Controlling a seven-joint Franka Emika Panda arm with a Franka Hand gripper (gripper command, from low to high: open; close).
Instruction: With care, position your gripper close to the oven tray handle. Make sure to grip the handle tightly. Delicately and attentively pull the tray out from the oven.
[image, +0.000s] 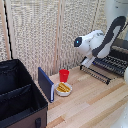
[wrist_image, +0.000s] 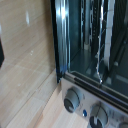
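In the exterior view the open glass door (image: 112, 64) sticks out over the wooden table from the oven (image: 123, 46), which is mostly hidden behind my white arm at the exterior view's right edge. The oven door handle (image: 96, 74) is a thin dark bar along the door's front edge. My gripper (image: 86, 62) hangs under the white wrist, just above the handle's end on the exterior view's left; it is open, but I cannot tell whether it touches the handle. The wrist view shows the oven's glass front (wrist_image: 95, 40) and round knobs (wrist_image: 72, 98), with no fingers in sight.
A red cup (image: 64, 75), a white dish of yellow food (image: 63, 89) and an upright blue box (image: 46, 84) stand on the wooden table (image: 95, 105). A large black fabric bin (image: 17, 97) fills the exterior view's left. A woven screen (image: 45, 30) stands behind.
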